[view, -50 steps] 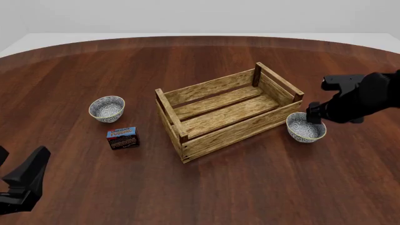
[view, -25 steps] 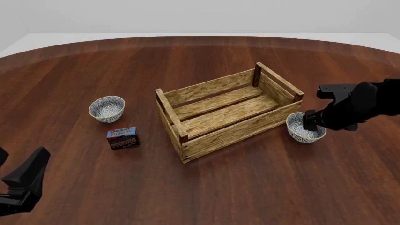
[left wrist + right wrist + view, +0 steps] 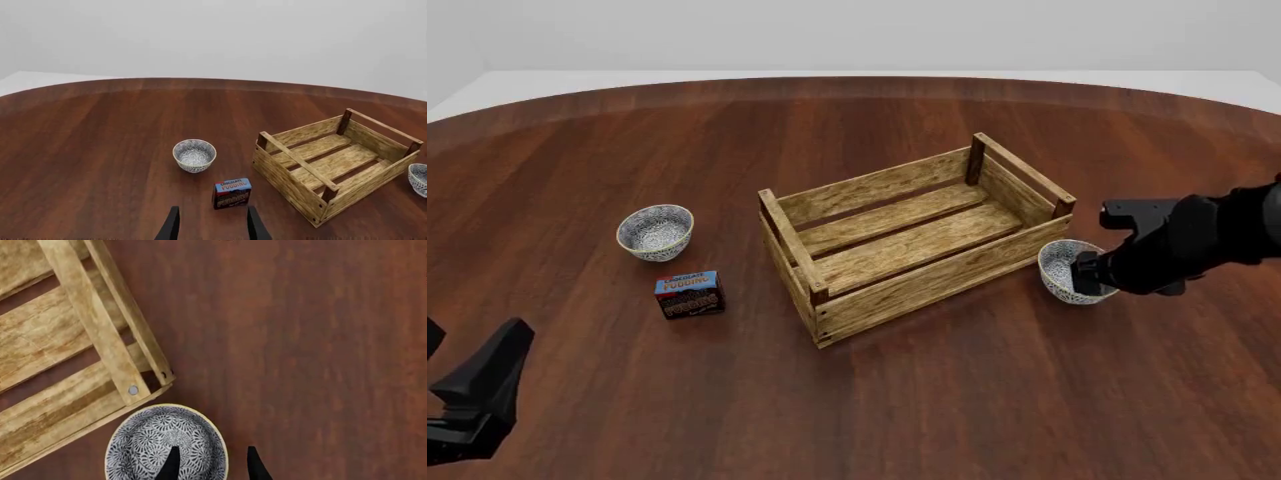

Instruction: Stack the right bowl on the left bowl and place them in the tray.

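Speckled white, the right bowl (image 3: 167, 444) is sitting beside the tray (image 3: 80, 365), its rim straddled by the open right gripper (image 3: 210, 465).

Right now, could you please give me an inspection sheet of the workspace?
Surface: dark wood table, bare elsewhere.
Job's things: left bowl and right bowl apart, on opposite sides of the tray; tray holds nothing.
Clutter: pudding box near the left bowl.
Grippers: right tool open, straddling the right bowl's rim; left tool open, holding nothing.
Cables: nothing seen.
Surroundings: plain pale backdrop.
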You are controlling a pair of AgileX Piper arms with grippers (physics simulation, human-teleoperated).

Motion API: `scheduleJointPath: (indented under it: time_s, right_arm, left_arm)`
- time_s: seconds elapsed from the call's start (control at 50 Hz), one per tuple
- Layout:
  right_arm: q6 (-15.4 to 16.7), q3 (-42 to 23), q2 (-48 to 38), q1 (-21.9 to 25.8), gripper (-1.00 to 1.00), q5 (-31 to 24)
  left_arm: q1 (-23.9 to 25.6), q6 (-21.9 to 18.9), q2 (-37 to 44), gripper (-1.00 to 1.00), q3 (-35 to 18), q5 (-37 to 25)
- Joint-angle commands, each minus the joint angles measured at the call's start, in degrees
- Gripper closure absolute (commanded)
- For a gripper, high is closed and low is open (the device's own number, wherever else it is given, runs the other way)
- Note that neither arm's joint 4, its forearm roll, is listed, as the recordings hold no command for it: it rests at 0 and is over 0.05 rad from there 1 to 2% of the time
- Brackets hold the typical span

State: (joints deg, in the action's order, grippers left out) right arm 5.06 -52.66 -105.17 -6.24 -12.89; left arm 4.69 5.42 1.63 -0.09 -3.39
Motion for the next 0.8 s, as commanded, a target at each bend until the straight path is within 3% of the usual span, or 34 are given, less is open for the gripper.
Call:
scheduleJointPath:
  time_s: [0.02, 0.14, 0.16, 0.74, 0.76, 0.8]
  right_arm:
    - [0.09, 3.55, 2.06, -0.99, -1.00, 3.76]
    - [0.92, 3.65, 2.24, -1.95, -1.00, 3.93]
    - [1.44, 4.08, 2.94, -1.77, 1.00, 3.75]
    - [2.15, 4.91, 10.01, -2.14, 1.00, 0.61]
    - [2.41, 5.16, 10.99, -2.26, 1.00, 0.30]
    - [2.25, 5.52, 12.01, -1.95, 1.00, -0.09]
  left_arm:
    - [0.19, -0.98, -1.34, -1.00, 0.09, -1.13]
    - [0.29, -1.00, -1.44, -1.00, 0.09, -1.21]
    - [0.27, -1.00, -1.43, -1.00, 0.09, -1.22]
    - [0.44, -0.89, -1.50, -1.00, 0.09, -1.04]
    - [0.34, -0.63, 7.48, -1.00, 0.09, 8.31]
    - [0.25, -0.72, 11.73, -1.00, 0.09, 12.70]
